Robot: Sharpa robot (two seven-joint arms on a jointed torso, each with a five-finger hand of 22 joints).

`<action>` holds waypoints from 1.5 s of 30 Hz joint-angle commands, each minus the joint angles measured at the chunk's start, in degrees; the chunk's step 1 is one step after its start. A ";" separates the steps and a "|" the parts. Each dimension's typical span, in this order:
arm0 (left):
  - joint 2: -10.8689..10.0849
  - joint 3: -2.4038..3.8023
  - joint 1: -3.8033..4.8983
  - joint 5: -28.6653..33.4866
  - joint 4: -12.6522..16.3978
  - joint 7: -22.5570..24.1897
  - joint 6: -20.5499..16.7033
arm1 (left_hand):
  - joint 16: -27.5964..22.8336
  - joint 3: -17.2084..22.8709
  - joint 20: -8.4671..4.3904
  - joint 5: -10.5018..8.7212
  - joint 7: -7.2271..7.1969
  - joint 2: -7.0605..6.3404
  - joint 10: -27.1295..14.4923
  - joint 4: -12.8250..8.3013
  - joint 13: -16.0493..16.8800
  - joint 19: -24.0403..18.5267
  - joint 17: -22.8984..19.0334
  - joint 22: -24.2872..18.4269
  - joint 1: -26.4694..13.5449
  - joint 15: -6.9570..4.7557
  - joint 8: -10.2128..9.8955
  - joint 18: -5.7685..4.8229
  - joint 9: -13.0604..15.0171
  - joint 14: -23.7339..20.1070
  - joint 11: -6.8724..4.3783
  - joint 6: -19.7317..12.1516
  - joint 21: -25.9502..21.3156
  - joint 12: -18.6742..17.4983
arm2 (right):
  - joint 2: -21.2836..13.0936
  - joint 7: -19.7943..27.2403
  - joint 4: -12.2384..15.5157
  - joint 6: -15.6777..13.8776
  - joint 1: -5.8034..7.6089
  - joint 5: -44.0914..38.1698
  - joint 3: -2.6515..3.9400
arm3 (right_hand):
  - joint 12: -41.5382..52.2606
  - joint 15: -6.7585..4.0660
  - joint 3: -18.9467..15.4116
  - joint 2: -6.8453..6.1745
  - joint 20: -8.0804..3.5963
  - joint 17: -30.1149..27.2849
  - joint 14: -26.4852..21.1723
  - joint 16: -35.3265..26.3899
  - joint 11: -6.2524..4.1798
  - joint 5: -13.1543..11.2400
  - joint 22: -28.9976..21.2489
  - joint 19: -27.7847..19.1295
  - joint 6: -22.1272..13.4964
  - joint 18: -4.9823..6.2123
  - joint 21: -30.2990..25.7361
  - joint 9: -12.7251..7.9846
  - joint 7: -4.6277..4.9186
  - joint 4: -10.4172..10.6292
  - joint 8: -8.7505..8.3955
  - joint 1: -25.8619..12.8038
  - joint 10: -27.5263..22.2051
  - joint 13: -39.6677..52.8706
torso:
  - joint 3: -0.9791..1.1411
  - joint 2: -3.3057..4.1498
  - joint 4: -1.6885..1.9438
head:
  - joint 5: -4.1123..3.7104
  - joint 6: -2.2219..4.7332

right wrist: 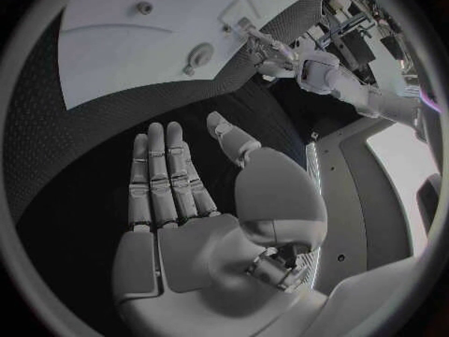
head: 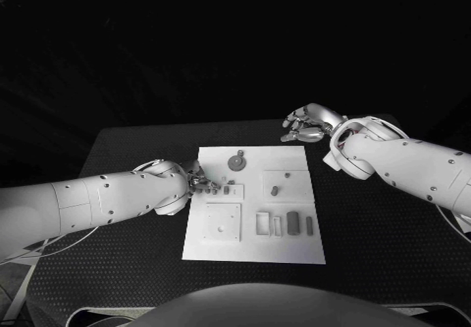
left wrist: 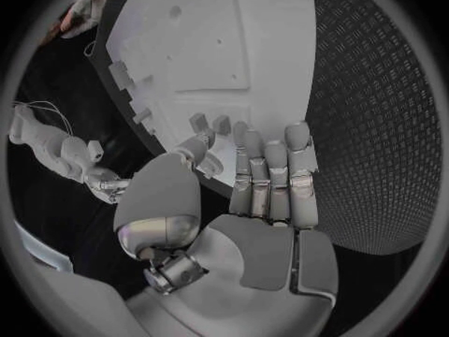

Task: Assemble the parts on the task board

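The task board (head: 257,204) lies in the middle of the black table (head: 373,225), and everything here is placed from it. The left hand (head: 193,178) sits at the board's left edge, fingertips (left wrist: 245,136) reaching onto the plate toward two small parts (left wrist: 209,123) just beside them; whether it pinches one already I cannot tell. The right hand (head: 309,125) hovers off the board's far right corner over bare table, fingers part open and gently curled, holding nothing. A round part (head: 237,162) lies near the board's far edge; two open trays and two dark parts (head: 293,221) lie toward its near right. For the pick to go well, I'd judge the left hand should close on one piece alone — squarely, not brushing its neighbour — and lift straight up
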 commanded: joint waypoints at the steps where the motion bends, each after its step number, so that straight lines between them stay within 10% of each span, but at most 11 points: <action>1: 0.00 0.02 -0.03 0.35 0.01 1.61 -2.17 | 0.41 0.15 -0.19 -0.38 -0.10 -0.29 0.15 0.28 -0.07 0.45 -0.08 0.89 0.22 -0.28 0.16 1.86 0.06 0.09 -0.24 -0.02 -0.21 0.34 | 0.01 0.41 0.03 0.46 0.02 -0.09 0.03 | 0.37 0.39 -0.45 0.03 -0.01 0.10 -0.16 -0.25 -0.10 0.09 0.08 -0.23 0.31 -0.84 -0.22 -0.09 0.02 -0.03 0.39 0.69 -0.41 -0.07 | 0.00 -0.01 -0.02 | 0.00 0.01; 23: -1.44 0.19 -0.04 6.22 0.23 8.37 -3.45 | 0.54 -1.40 -0.09 -0.39 0.02 0.58 -0.03 -1.04 -0.32 0.20 -0.43 0.91 2.22 -0.24 0.17 1.69 0.11 -0.09 -0.13 -0.32 -0.28 0.35 | -0.11 0.43 0.01 0.52 0.01 -0.10 0.03 | 0.43 0.39 -0.48 0.08 0.01 0.17 -0.12 -0.33 -0.10 0.09 0.11 -0.22 0.32 -0.82 -0.25 -0.10 0.02 -0.03 0.41 0.71 -0.41 -0.17 | 0.01 -0.03 0.05 | -0.19 0.01; 45: -1.71 0.07 -0.04 2.81 1.28 5.93 2.93 | -0.04 -8.21 0.29 -0.15 0.67 1.92 -1.52 -1.73 -1.27 -1.22 -1.53 0.38 2.69 0.29 -1.19 1.62 -0.98 -1.53 0.50 -1.62 -2.13 -0.30 | -0.26 0.40 0.11 0.67 0.01 -0.10 0.03 | 0.49 0.39 -0.50 0.10 0.03 0.25 -0.08 -0.41 -0.10 0.09 0.13 -0.21 0.32 -0.79 -0.28 -0.11 0.02 -0.03 0.43 0.75 -0.42 -0.28 | 0.03 -0.02 0.06 | -0.09 0.01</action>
